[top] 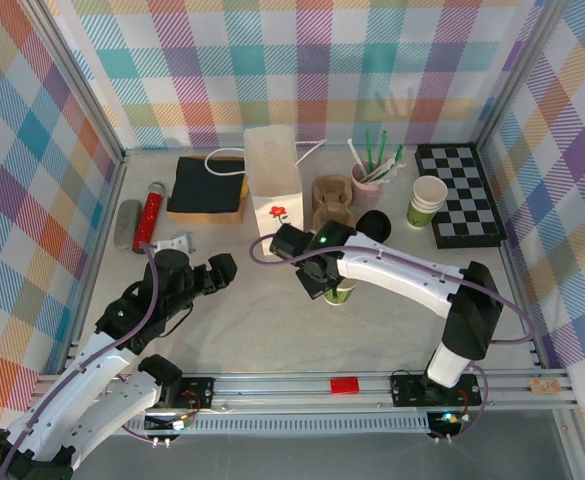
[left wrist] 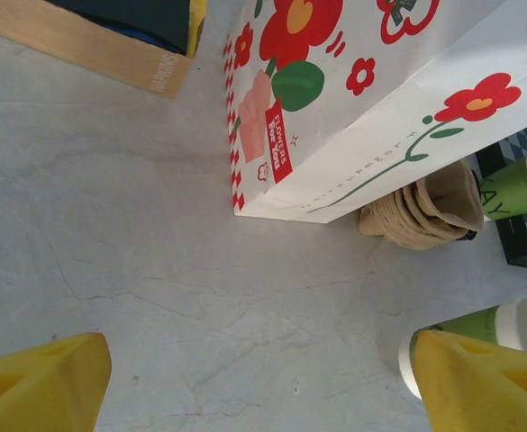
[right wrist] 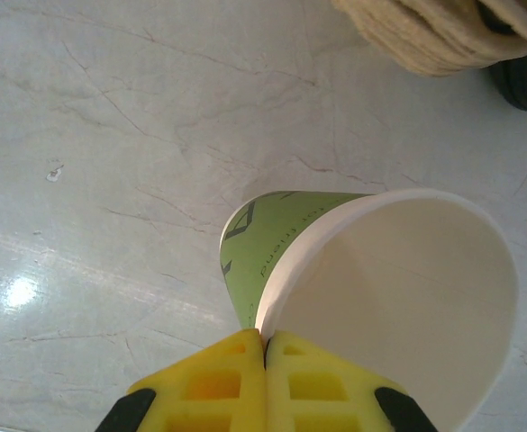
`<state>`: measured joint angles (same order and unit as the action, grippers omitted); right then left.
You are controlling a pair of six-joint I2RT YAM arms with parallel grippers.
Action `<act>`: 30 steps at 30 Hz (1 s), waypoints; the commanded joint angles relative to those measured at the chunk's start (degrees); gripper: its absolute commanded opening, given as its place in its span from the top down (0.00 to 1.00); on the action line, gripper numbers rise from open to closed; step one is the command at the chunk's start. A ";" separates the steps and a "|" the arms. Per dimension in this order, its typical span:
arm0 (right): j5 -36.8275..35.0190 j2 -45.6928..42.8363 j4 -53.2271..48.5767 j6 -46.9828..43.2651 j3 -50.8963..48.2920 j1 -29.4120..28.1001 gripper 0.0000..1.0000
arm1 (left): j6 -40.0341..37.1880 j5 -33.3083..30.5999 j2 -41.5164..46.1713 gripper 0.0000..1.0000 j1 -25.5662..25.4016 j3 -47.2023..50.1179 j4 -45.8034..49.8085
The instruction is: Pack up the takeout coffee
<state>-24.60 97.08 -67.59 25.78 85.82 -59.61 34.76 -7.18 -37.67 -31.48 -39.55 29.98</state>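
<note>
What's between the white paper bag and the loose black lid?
A stack of brown pulp cup carriers, clearest in the top view, with the white paper bag on its left and the black lid on its right.

This is a robot test cell in a laboratory. An aluminium profile frame (top: 272, 385) encloses a pale, stone-patterned surface (top: 242, 330). Checked fabric panels (top: 302, 60) serve as walls. The left arm (top: 82, 400) and the right arm (top: 412, 280) are bolted to the frame's near rail. Unrelated props share the surface, among them a chessboard (top: 459, 195).
</note>
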 commanded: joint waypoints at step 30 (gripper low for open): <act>-1.66 3.84 0.69 3.97 -1.23 -2.52 0.94 | 0.44 -1.92 1.99 0.13 -0.60 0.84 1.00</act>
<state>-25.26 100.09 -66.81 28.36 85.14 -61.67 35.00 -8.25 -36.45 -31.48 -38.81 30.06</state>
